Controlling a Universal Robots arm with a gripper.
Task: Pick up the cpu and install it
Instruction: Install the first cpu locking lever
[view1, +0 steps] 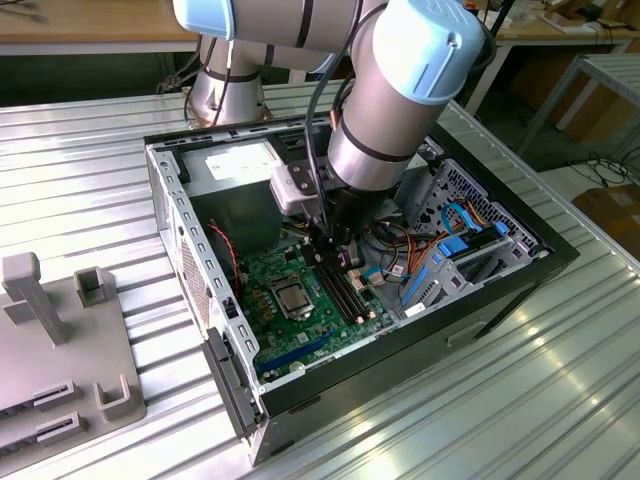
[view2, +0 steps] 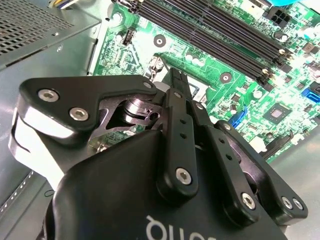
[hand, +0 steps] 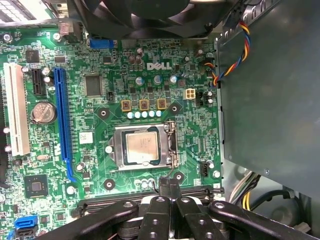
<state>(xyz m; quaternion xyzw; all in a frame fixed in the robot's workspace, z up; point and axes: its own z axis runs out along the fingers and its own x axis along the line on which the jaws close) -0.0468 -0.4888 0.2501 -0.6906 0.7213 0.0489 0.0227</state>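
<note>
Closest to the wrist cameras, the hand (hand: 169, 186) hangs low over the motherboard (hand: 90, 70), its two black fingers (view2: 176, 100) pressed together with nothing between them. Just past the fingertips in the first wrist view lies the cpu (hand: 142, 148), a small square chip with a plain silver-grey top, seated flat inside the metal socket frame (hand: 170, 145). The hand is close beside it but not touching, its tips standing over the long black memory slots (hand: 150, 192) that run along the socket's near edge. To the left of the socket in that view sit a long blue expansion slot (hand: 62, 120), a white slot (hand: 16, 107) and a round coin battery (hand: 42, 112), with a black fan (hand: 135, 15) at the board's far edge. In the exterior view the cpu (view1: 292, 298) shows near the middle of the green board inside the open computer case (view1: 170, 190), the arm (view1: 400, 90) reaching down just to the exterior view's right of it. The case rests on a ribbed metal worktop (view1: 80, 170), with a grey fixture (view1: 50, 340) well apart at the exterior view's left.
</note>
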